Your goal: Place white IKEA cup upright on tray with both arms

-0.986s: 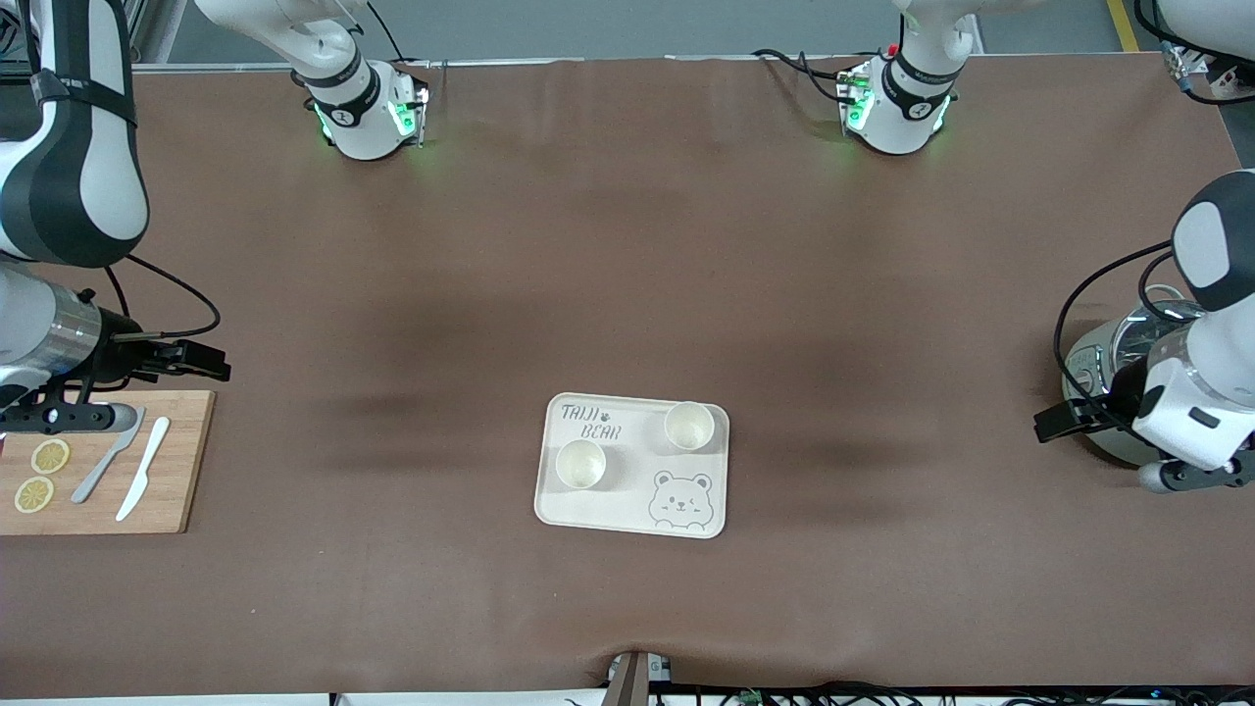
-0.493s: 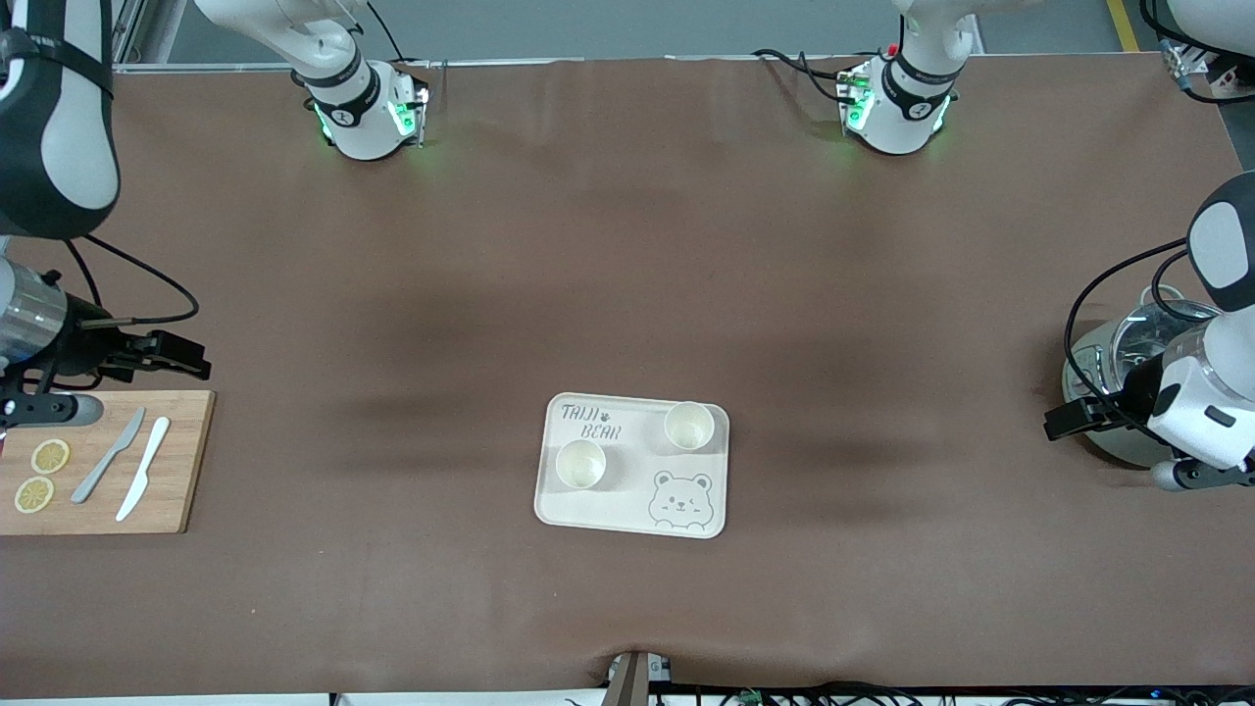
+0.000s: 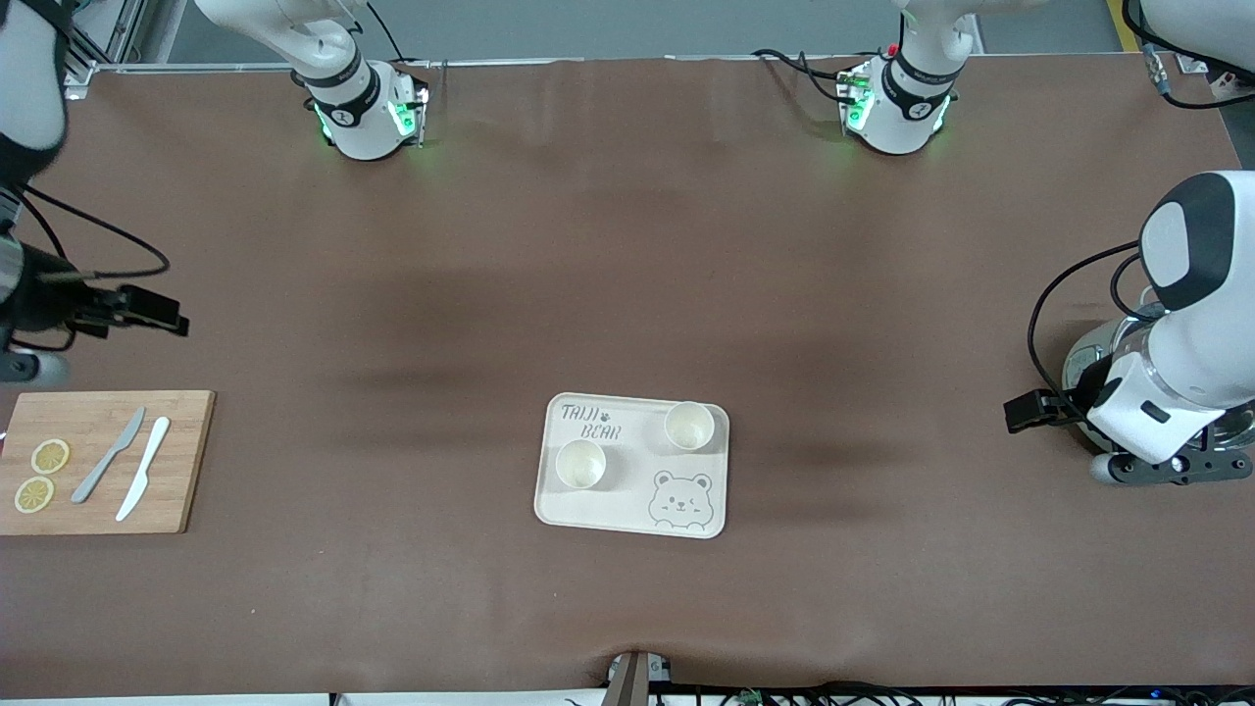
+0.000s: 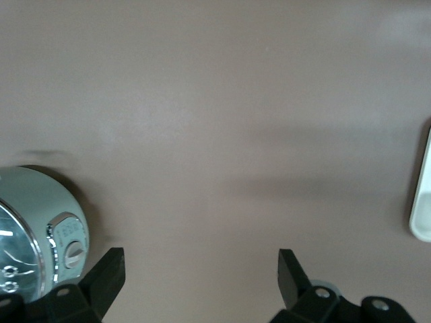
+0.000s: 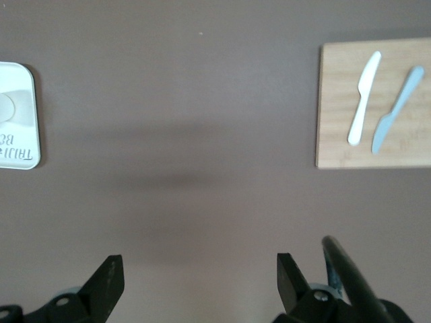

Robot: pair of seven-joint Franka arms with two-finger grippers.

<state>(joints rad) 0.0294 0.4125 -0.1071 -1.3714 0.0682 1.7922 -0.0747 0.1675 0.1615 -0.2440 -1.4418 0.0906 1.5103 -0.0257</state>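
The cream tray with the bear drawing lies near the middle of the table. Two white cups stand upright on it: one toward the right arm's end and one by the rim toward the left arm's end. My right gripper is open and empty over bare table beside the cutting board; its wrist view shows the tray's edge. My left gripper is open and empty beside a round appliance; its wrist view shows the tray's rim.
A wooden cutting board with two knives and two lemon slices lies at the right arm's end; it also shows in the right wrist view. A pale green appliance with a glass lid stands at the left arm's end, seen too in the left wrist view.
My right gripper has moved off the cutting board toward the robots' bases. My left arm has shifted a little toward the tray. Tray and cups have not moved.
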